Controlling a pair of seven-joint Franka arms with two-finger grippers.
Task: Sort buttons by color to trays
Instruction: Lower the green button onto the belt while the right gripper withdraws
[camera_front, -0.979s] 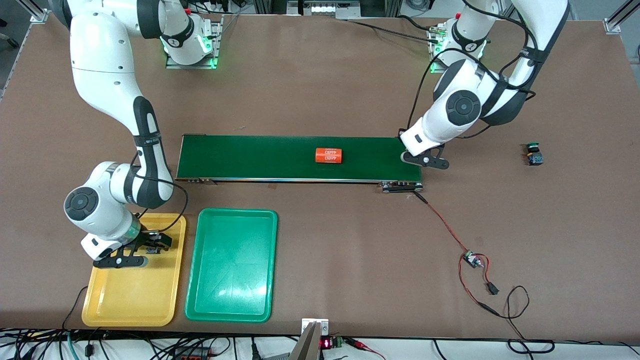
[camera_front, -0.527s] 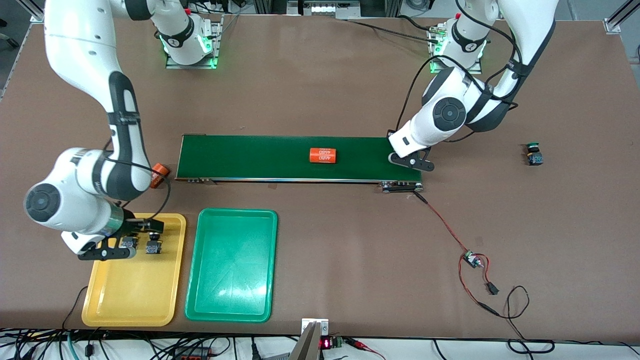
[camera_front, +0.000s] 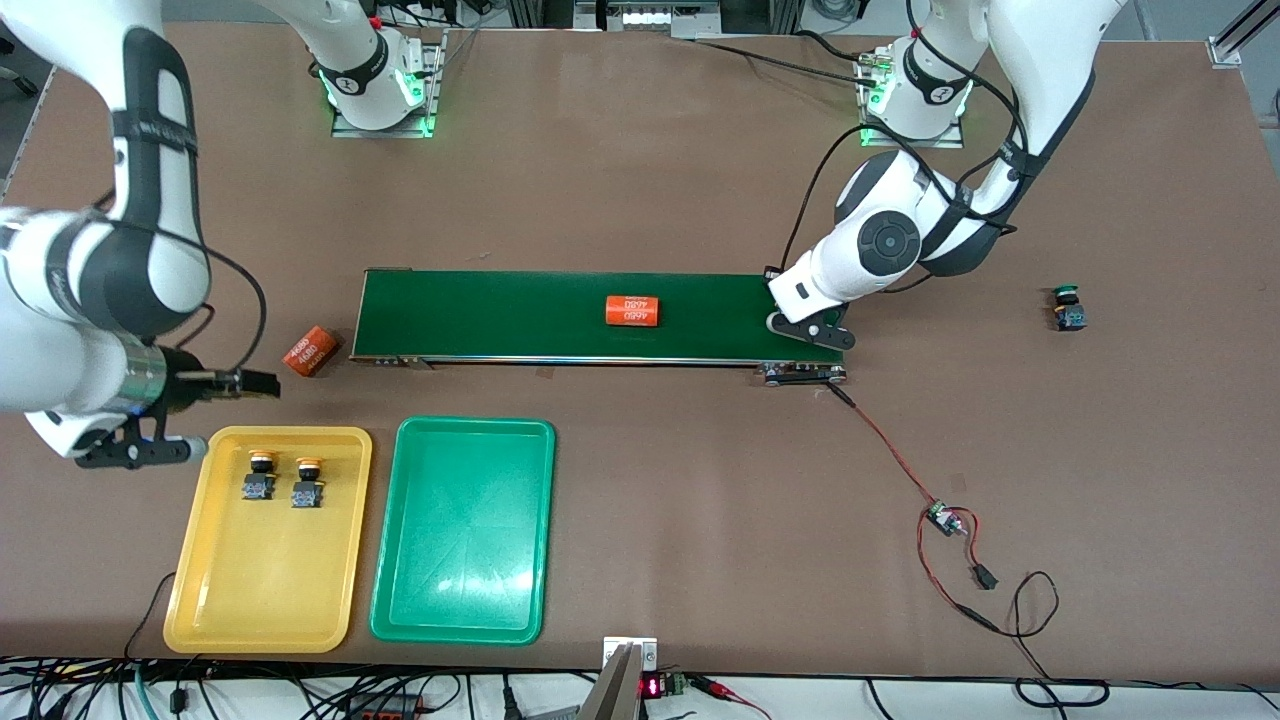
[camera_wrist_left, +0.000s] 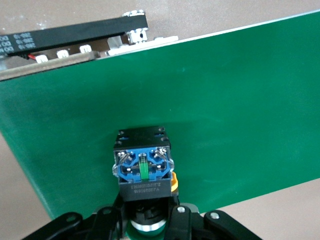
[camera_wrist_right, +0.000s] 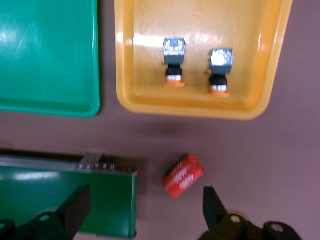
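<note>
On the desk (camera_front: 640, 180), the yellow tray (camera_front: 265, 600) lies at the right arm's end, near the front camera, with the green tray (camera_front: 462, 590) just beside it toward the middle. Two yellow-capped buttons lie side by side in the yellow tray, at its end farther from the camera: one yellow button (camera_front: 258, 477) and the other yellow button (camera_front: 306, 483), apart from each other. The right wrist view shows the same pair (camera_wrist_right: 174, 60) (camera_wrist_right: 220, 70) on their sides, caps toward the tray's rim. The green tray holds nothing.

Farther from the camera than the trays runs the dark-green conveyor belt (camera_front: 500, 315), with an orange cylinder (camera_front: 632, 310) lying on it near its middle. A second orange cylinder (camera_front: 311, 350) lies on the desk just off the belt's end, toward the right arm.

The right gripper (camera_front: 215, 385) hangs over bare desk beside the yellow tray's corner, its jaws spread wide and holding nothing.

The left gripper (camera_front: 805, 330) is over the belt's end nearest the left arm. Its jaws are closed on a green-capped button (camera_wrist_left: 142, 172), gripped at the cap end, its dark body with blue terminals pointing out over the belt.

Another green button (camera_front: 1068, 308) sits on the desk well apart from the belt, toward the left arm's end.
</note>
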